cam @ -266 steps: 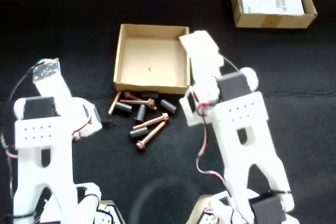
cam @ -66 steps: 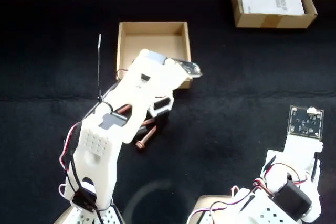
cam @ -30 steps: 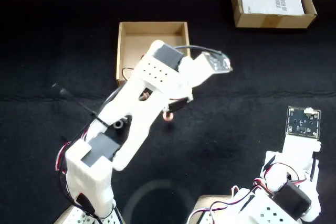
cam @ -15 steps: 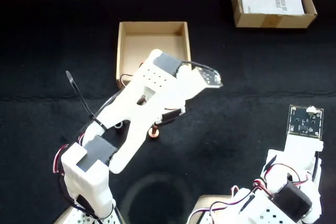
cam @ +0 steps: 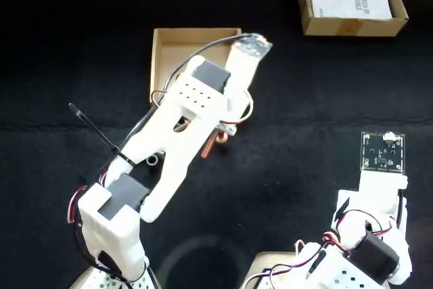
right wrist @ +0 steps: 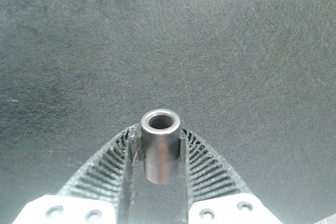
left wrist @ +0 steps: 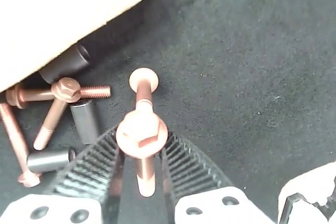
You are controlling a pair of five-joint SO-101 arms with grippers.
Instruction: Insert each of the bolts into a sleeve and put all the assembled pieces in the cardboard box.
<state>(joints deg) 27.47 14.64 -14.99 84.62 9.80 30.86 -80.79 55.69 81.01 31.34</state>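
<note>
My left gripper (left wrist: 140,174) is shut on a copper bolt (left wrist: 142,136), holding it by the shaft just below its hex head. In the high view that bolt (cam: 212,144) hangs under the left arm, just in front of the open cardboard box (cam: 157,65). A second bolt (left wrist: 143,83) lies on the black cloth beyond it. More bolts (left wrist: 59,91) and dark sleeves (left wrist: 85,120) lie by the box wall (left wrist: 63,14). My right gripper (right wrist: 157,145) is shut on a dark grey sleeve (right wrist: 160,148), hollow end facing up, over bare cloth. The right arm (cam: 382,167) stands at the near right.
A second cardboard box (cam: 352,26) holding a printed sheet sits at the far right corner. A black cable tie (cam: 88,123) sticks out from the left arm. One sleeve end (cam: 152,160) peeks out beside that arm. Black cloth stretches between the two arms.
The left arm has carried the bolt a little toward the box and turned its wrist up over the box's front corner. The right arm has edged slightly forward, still holding its sleeve.
</note>
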